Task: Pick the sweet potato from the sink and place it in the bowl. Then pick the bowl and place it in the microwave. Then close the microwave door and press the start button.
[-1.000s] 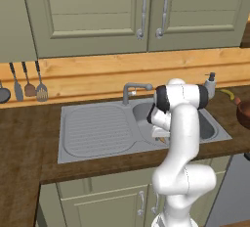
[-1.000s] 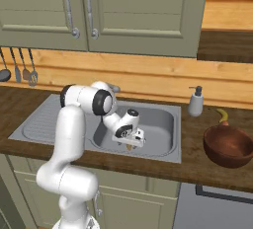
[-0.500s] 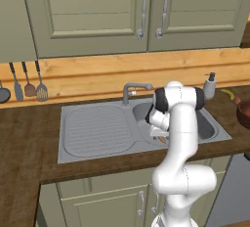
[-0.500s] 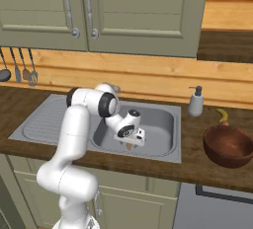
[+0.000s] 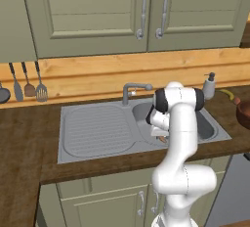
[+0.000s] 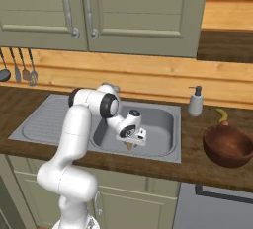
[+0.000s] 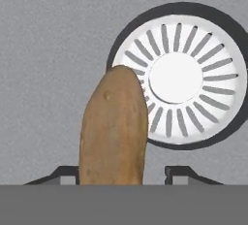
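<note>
down in the basin of the grey metal sink [image 6: 163, 117], the white arm's end effector [image 6: 130, 145] reaches toward the floor of the basin, its two dark fingertips [image 7: 178, 172] rising at the bottom of the hand view on either side of the sweet potato [image 7: 114, 131]. the orange-brown tuber sits between them, closer to the one on the picture's left, with a clear gap to the other, so the jaws stand partly apart and it cannot be told whether they grip it yet. the potato's far end overlaps the rim of the round white slotted drain [image 7: 177, 77] in the hand view. from the right base view a small orange tip of the potato [image 6: 129, 146] shows just under the hand, low in the basin near its front wall. the curved grey faucet [image 5: 133, 91] stands behind the basin, with the ribbed drainboard [image 5: 96, 130] to its side. on the dark wooden tabletop [image 6: 197, 166] to the right of the sink rests the deep reddish-brown bowl [image 6: 228, 145], well apart from the hand, with a soap dispenser [image 6: 195, 100] near the back wall and a bit of yellow fruit [image 6: 222, 114] behind the bowl. utensils [image 5: 28, 81] hang on the wooden backsplash at far left, under pale green cabinet doors [image 5: 146, 11].
</note>
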You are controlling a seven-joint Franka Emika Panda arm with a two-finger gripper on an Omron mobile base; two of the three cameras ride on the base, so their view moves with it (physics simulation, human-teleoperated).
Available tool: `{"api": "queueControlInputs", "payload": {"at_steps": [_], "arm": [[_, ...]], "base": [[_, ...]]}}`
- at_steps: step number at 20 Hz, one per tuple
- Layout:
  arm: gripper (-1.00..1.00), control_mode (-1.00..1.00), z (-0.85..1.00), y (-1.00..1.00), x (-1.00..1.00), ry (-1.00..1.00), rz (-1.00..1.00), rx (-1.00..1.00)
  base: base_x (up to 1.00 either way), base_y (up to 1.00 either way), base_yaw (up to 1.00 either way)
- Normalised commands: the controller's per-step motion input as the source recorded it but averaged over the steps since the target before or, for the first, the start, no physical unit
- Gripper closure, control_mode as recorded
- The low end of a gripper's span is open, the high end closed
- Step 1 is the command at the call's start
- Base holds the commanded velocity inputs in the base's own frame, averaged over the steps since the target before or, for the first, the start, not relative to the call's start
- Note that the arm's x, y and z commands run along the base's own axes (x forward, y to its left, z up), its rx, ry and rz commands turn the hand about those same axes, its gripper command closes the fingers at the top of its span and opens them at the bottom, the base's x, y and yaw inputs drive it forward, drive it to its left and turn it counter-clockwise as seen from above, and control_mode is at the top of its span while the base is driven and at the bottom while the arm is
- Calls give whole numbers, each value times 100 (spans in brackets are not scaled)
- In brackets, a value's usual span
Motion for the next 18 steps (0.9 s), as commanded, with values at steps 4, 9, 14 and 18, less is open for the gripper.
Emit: {"api": "queueControlInputs", "payload": {"at_steps": [4, 9, 14, 18], "arm": [[100, -100, -4, 6, -17, -2, 0, -1], [100, -100, 34, -33, -18, -9, 0, 0], [100, -100, 85, -44, -15, -13, -1, 0], [100, -100, 96, -49, -38, -16, -7, 0]], "base": [[0, 0, 0], [0, 0, 0], [0, 0, 0], [0, 0, 0]]}}
